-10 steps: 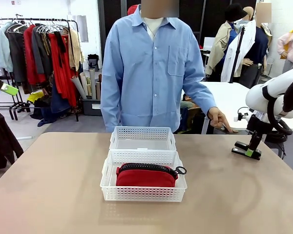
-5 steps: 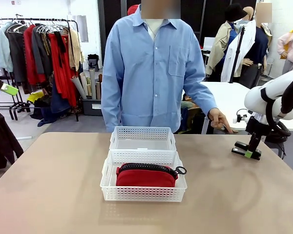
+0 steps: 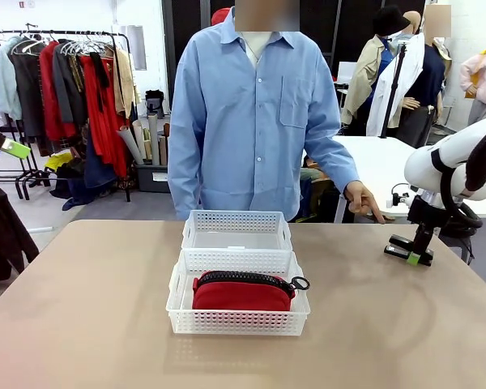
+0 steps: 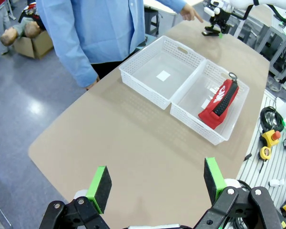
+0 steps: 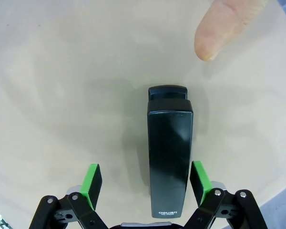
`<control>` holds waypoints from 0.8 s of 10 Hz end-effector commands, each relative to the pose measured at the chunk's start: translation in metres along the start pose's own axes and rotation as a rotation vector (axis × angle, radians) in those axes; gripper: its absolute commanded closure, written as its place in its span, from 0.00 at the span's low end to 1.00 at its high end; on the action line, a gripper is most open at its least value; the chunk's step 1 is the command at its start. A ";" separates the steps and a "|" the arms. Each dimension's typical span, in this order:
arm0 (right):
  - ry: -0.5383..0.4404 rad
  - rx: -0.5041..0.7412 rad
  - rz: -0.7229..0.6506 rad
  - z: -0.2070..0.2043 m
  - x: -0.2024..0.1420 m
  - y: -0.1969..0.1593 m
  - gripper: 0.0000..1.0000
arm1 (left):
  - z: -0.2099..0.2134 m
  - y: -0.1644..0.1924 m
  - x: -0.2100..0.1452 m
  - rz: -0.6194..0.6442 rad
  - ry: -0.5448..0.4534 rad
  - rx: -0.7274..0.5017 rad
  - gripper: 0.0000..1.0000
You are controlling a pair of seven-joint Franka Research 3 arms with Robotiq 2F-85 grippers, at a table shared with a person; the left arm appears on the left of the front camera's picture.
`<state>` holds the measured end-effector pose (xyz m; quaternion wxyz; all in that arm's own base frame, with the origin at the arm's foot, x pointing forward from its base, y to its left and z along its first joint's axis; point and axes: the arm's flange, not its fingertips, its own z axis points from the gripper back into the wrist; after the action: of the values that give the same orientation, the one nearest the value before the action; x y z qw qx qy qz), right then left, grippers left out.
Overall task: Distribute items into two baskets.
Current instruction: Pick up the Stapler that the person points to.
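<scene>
A small black stapler (image 5: 169,152) lies flat on the table between the fingers of my right gripper (image 5: 146,171), which is open; the right pad is close to it and the left pad stands well off. That gripper (image 3: 409,252) sits low over the table's far right. The red pouch (image 3: 241,293) lies in the near white basket (image 3: 235,324). Behind it, touching, the other white basket (image 3: 236,220) is empty. High above the table's left end, my left gripper (image 4: 157,179) is open and holds nothing.
A person in a blue shirt stands at the far edge, one hand (image 3: 363,200) pointing down at the table near the stapler; the fingertip (image 5: 219,33) is just beyond it. Bare tabletop (image 3: 89,308) surrounds the baskets.
The right arm has shifted very slightly over the stapler. The baskets, the pouch and the left arm have not moved.
</scene>
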<state>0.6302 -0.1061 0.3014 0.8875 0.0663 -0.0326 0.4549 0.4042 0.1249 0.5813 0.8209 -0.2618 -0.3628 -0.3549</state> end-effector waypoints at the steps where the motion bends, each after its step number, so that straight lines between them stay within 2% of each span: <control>1: 0.022 0.007 -0.005 0.001 0.005 -0.007 0.18 | 0.001 0.000 0.000 -0.005 -0.022 -0.011 0.00; 5: 0.026 0.011 -0.007 -0.001 0.005 -0.008 0.68 | 0.001 0.000 0.000 -0.005 -0.022 -0.011 0.00; 6: 0.024 0.013 -0.013 -0.001 0.005 -0.009 0.77 | 0.001 0.000 0.000 -0.005 -0.022 -0.011 0.00; 8: 0.020 0.021 -0.019 -0.001 0.005 -0.009 0.77 | 0.001 0.000 0.000 -0.005 -0.022 -0.011 0.00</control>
<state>0.6337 -0.1076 0.3002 0.8878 0.0684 -0.0304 0.4540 0.4042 0.1249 0.5812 0.8209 -0.2618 -0.3628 -0.3549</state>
